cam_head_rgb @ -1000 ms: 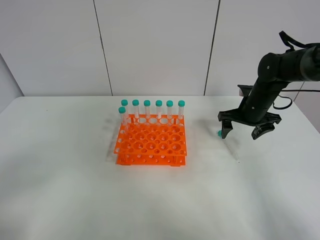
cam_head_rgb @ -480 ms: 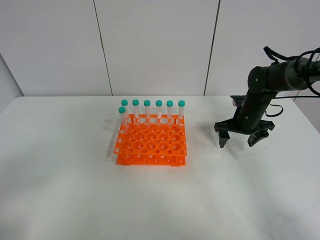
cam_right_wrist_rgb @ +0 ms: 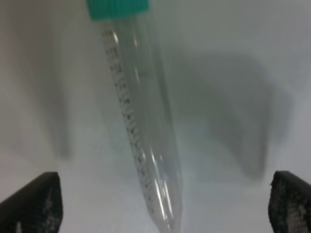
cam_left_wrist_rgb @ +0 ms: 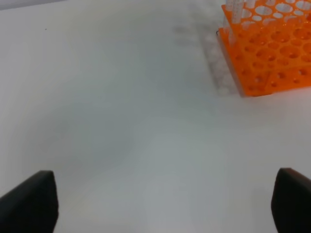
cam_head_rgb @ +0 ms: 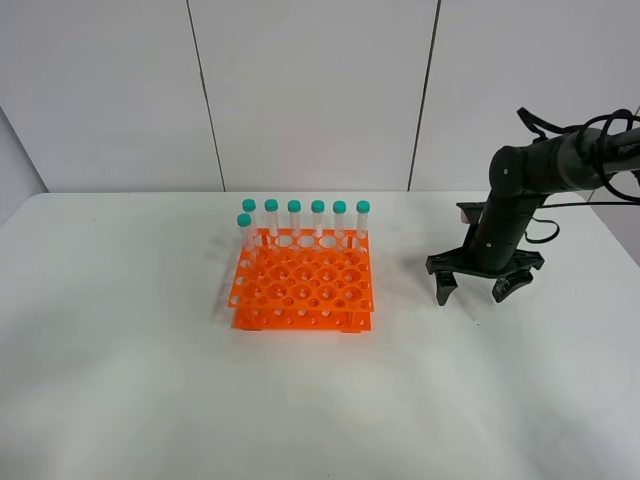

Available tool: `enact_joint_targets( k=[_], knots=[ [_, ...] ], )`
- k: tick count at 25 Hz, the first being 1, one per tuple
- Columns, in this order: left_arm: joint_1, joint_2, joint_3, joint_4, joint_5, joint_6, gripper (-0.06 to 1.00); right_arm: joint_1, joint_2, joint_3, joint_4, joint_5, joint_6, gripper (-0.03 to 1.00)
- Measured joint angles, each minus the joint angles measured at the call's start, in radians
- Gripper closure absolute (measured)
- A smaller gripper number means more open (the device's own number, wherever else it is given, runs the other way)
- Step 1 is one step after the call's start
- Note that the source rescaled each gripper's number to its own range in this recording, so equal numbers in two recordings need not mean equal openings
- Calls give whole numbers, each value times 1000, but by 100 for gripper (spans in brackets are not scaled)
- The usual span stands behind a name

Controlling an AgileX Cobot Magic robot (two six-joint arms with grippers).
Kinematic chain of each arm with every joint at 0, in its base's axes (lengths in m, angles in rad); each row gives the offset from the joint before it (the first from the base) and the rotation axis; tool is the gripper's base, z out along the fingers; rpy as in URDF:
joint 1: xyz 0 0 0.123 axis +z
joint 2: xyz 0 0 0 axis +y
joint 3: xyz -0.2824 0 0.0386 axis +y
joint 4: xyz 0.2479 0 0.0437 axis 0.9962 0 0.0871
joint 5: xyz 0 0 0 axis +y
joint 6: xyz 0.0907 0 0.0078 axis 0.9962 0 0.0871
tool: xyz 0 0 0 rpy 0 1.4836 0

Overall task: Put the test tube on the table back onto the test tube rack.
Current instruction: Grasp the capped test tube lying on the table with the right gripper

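Lying flat on the worktop (cam_head_rgb: 150,380), off to the right of the test tube rack (cam_head_rgb: 303,285): the test tube (cam_right_wrist_rgb: 141,121), straddled by the right fingers (cam_head_rgb: 443,290), spread wide, clear of it. Likewise splayed and empty, the left fingers (cam_left_wrist_rgb: 29,204), high over worktop near the rack.

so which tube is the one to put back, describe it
On the white table, look right of the orange test tube rack in the high view, under the open right pincer. The test tube lies flat there, the only one on its side; the seven other teal-capped tubes stand upright in the rack.
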Motion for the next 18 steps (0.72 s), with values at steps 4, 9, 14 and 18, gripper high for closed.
enact_joint_targets(
  k=[4, 9, 14, 18],
  knots=[
    [0, 0, 0, 0, 0, 0, 0, 0, 5, -1, 1, -3, 0, 8],
    [0, 0, 0, 0, 0, 0, 0, 0, 5, -1, 1, -3, 0, 9],
    [0, 0, 0, 0, 0, 0, 0, 0, 5, -1, 1, -1, 0, 13],
    [0, 0, 0, 0, 0, 0, 0, 0, 5, -1, 3, 1, 0, 14]
  ],
)
